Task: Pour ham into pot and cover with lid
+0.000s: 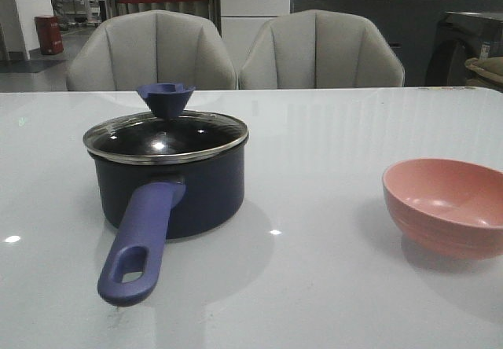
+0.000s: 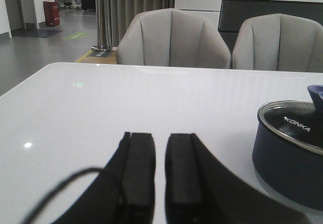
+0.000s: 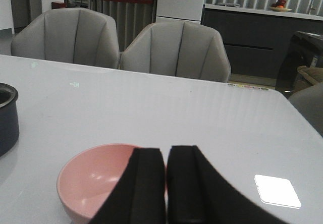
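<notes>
Nearest you in the front view, the pot's [image 1: 169,180] long matte handle [image 1: 140,243] points toward the lower left edge, its slotted end closest. Your glass lid [image 1: 167,137] with its shiny rim sits on the dark pot at centre left — the task looks complete. Ham isn't visible; the smooth pink bowl [image 1: 448,203] at right looks empty. Both the left pincer [image 2: 160,158] and right pincer [image 3: 166,176] rest nearly together, holding nothing — the left sits nearer the pot, on a glossy white counter [image 1: 330,145].
</notes>
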Robot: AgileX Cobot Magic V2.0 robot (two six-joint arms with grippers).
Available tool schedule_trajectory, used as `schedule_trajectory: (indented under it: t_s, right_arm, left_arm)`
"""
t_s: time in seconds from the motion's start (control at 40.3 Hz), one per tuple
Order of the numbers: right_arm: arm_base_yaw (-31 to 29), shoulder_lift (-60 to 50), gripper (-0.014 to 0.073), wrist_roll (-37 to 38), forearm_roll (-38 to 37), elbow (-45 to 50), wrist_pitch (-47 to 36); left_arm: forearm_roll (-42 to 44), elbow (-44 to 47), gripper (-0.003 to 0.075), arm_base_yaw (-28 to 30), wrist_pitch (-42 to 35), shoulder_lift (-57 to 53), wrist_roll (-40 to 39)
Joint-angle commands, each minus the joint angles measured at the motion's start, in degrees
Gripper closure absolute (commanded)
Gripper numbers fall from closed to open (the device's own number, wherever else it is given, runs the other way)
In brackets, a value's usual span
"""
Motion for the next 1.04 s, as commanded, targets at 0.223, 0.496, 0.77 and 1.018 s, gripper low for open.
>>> schedule_trajectory:
  t_s: [0.223,0.496,0.77,1.018]
  right_arm:
    - [-1.5,-1.1,0.0403,2.6,-1.4,0.6,-4.5]
    - [-1.5,-1.1,0.0403,2.9,-1.8,0.6,-4.5]
    - [-1.5,-1.1,0.0403,2.9,-1.8,0.6,-4.5]
    - [-1.5,-1.1,0.0403,2.9,-1.8,0.6,-4.5]
  left_arm:
    - [-0.5,1.8,0.0565,0.0,-4.4,-1.1,-0.7]
    - [-0.5,1.8,0.0565,0.0,-4.4,-1.1,-0.7]
    - [-0.5,1.8,0.0565,0.0,-4.4,-1.1,-0.7]
    - [-0.5,1.8,0.0565,0.0,-4.4,-1.1,-0.7]
